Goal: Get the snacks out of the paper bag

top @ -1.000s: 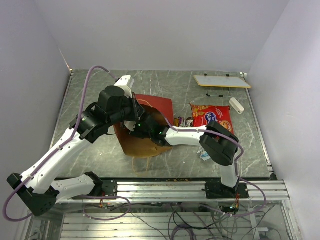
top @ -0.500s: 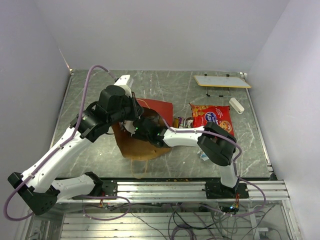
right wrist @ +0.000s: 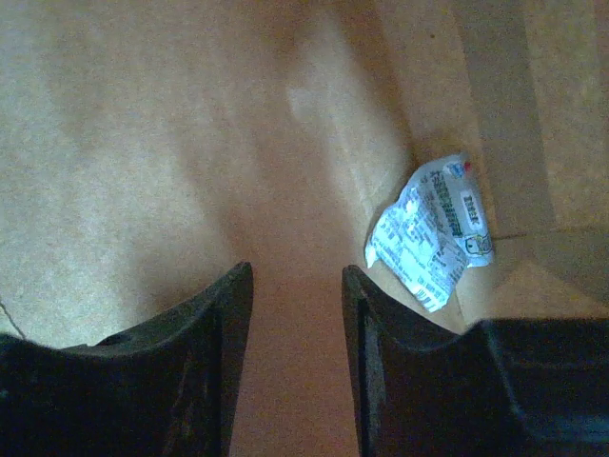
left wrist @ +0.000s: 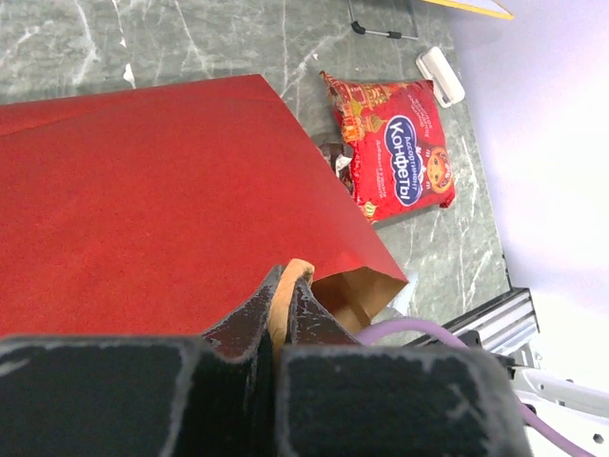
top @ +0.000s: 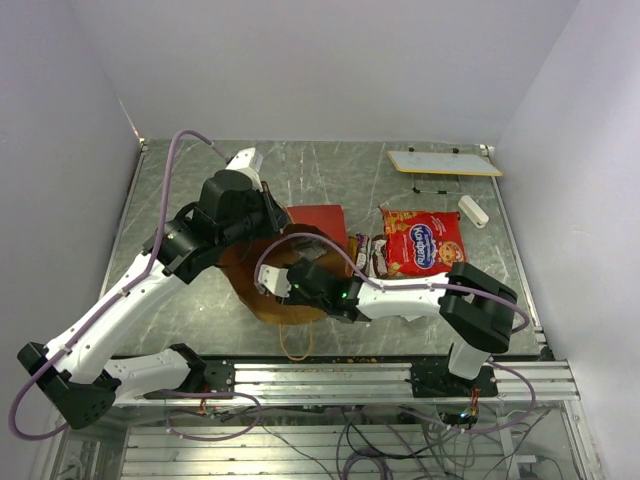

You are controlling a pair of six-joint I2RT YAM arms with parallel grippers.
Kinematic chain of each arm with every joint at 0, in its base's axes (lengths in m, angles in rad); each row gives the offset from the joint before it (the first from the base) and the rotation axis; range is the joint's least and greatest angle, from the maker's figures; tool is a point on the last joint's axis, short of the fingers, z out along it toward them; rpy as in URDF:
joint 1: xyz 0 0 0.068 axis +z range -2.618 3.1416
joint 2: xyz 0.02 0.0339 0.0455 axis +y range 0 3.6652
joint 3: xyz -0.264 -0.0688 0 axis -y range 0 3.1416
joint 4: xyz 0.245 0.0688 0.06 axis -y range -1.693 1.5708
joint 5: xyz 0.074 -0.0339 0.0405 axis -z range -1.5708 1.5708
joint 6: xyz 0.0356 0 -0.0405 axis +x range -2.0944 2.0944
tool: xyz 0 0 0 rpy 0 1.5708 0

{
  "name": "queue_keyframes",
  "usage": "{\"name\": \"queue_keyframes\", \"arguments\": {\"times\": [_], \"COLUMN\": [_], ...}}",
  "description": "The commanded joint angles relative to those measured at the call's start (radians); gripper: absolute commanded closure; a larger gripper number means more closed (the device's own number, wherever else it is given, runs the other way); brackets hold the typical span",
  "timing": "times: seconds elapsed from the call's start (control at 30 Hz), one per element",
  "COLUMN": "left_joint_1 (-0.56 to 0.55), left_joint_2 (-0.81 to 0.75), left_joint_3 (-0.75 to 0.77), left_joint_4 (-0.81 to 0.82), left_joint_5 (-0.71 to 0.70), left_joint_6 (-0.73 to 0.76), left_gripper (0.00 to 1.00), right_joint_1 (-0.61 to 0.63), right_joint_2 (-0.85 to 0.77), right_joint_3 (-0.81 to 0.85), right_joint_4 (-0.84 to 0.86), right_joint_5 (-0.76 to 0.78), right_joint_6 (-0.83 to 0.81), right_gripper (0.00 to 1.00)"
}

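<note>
The paper bag (top: 318,218) lies on its side, red outside (left wrist: 143,181), its brown mouth facing the near edge. My left gripper (top: 268,213) is shut on a tan loop handle (left wrist: 285,286) and holds the upper side up. My right gripper (top: 290,284) is open and empty inside the bag (right wrist: 143,143), its jaws apart over the brown paper floor (right wrist: 297,276). A small silvery-white wrapper (right wrist: 433,233) lies just right of the right finger, apart from it. The big red packet with blue logo (top: 422,240) (left wrist: 400,157) lies on the table right of the bag.
Small dark wrappers (top: 365,250) (left wrist: 335,157) lie between the bag and the red packet. A white cylinder (top: 473,211) (left wrist: 440,76) and a flat white board (top: 443,162) are at the back right. The bag's other handle (top: 293,345) hangs toward the front rail.
My right arm has swung its elbow out to the right and nearer, and its gripper has shifted toward the near side of the bag's mouth. The bag mouth has spread wider. The left gripper keeps its hold.
</note>
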Motion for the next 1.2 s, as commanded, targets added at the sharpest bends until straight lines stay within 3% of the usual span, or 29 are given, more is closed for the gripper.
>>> {"name": "queue_keyframes", "arguments": {"times": [0.0,0.2,0.47,0.6,0.73,0.87,1.03,1.17], "left_joint_1": [0.006,0.006,0.007,0.006,0.006,0.006,0.006,0.006], "left_joint_2": [-0.015,-0.011,0.022,0.038,0.049,0.024,-0.007,-0.01], "left_joint_3": [-0.023,-0.033,-0.009,0.013,0.059,0.076,0.063,0.046], "left_joint_4": [0.072,0.121,0.107,0.081,0.013,-0.005,0.016,0.041], "left_joint_5": [0.063,0.147,0.219,0.211,0.132,0.027,0.008,0.045], "left_joint_6": [-0.031,-0.025,0.007,0.027,0.05,0.06,0.059,0.047], "left_gripper": [0.93,0.93,0.93,0.93,0.93,0.93,0.93,0.93], "right_joint_1": [-0.005,-0.007,-0.032,-0.039,-0.038,-0.029,-0.025,-0.036], "right_joint_2": [-0.035,-0.009,0.042,0.046,0.022,-0.04,-0.129,-0.098], "right_joint_3": [-0.034,-0.093,-0.071,-0.071,-0.101,-0.191,-0.263,-0.223], "right_joint_4": [0.072,0.206,0.292,0.305,0.303,0.356,0.382,0.387], "right_joint_5": [0.075,0.202,0.309,0.31,0.244,0.153,0.002,0.014], "right_joint_6": [0.235,0.456,0.508,0.476,0.337,0.142,-0.193,-0.272], "right_gripper": [0.57,0.51,0.49,0.55,0.73,0.74,0.73,0.74]}}
